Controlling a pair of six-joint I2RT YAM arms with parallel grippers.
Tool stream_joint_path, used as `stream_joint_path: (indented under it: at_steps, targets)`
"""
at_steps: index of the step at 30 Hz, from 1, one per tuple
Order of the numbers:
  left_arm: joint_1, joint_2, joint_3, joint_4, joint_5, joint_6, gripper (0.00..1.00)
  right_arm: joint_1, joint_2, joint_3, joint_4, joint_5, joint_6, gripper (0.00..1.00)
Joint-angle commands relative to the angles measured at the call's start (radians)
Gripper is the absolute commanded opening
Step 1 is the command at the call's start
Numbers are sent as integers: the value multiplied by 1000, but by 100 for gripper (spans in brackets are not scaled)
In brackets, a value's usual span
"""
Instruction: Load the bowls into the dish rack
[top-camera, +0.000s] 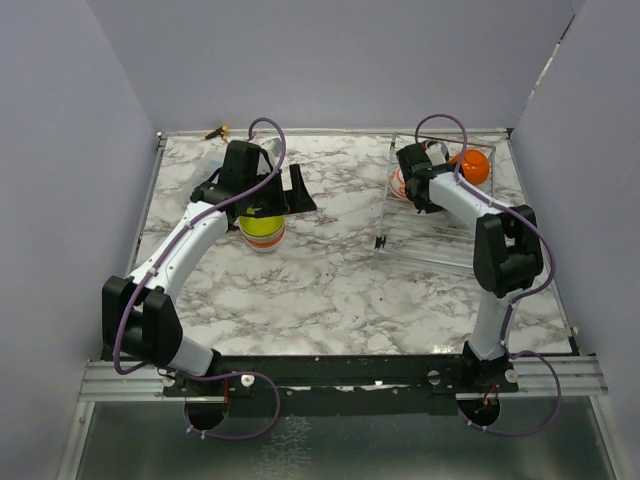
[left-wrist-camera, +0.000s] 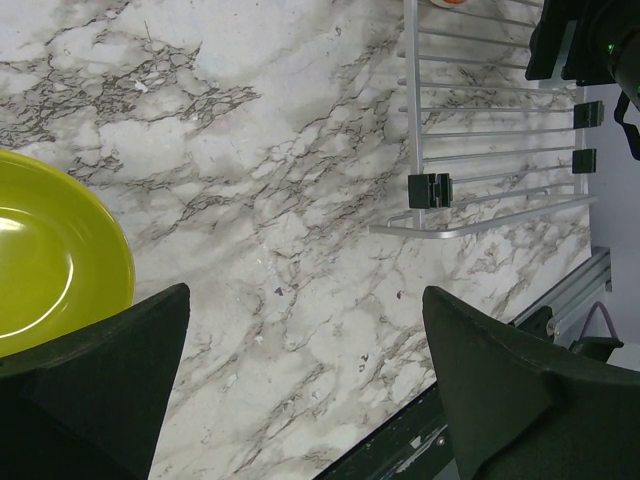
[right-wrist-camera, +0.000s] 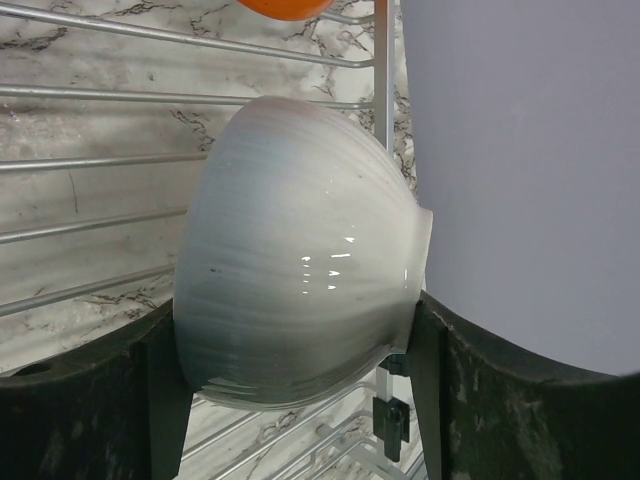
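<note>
Fingers (right-wrist-camera: 90, 400) of the right end effector (right-wrist-camera: 295, 310) are opening around a white bowl (right-wrist-camera: 300, 250), one dark pad against each side of its ribbed outer wall. The bowl lies tipped on its side, with its foot turned toward the side where the lilac enclosure wall (right-wrist-camera: 520, 150) shows. It is over the thin silver bars of the dish rack (right-wrist-camera: 90, 165), close to the rack's right side; whether it touches a bar cannot be told. Near it, an orange bowl (right-wrist-camera: 285, 6) sits in the rack at its far edge. The overhead view places that bowl by the rack's far right corner, which is itself close to the far right corner of the table (top-camera: 330, 290). The rack lies flat on the right half of the marble top. Over the left half, the left end effector (left-wrist-camera: 305, 295) is released, its jaws spread wide with only bare marble between them, and it grasps nothing. A lime green bowl (left-wrist-camera: 50, 260) stands upright just beside one of its fingers, apart from the pads. From above, this bowl lies under the left arm's wrist, toward the table's middle and well apart from the rack. It seems to rest on something with an orange and pale band, too hidden to name. A small yellow and black object (top-camera: 217, 131) lies at the far left corner of the table.
</note>
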Motion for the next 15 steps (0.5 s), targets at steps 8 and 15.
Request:
stream_joint_path:
  at_steps: [8, 15]
  targets:
    - [0, 12, -9, -6, -20, 14, 99, -7, 47, 30, -67, 19, -11, 82]
    - [0, 19, -2, -7, -17, 9, 99, -5, 38, 24, -57, -102, -45, 95]
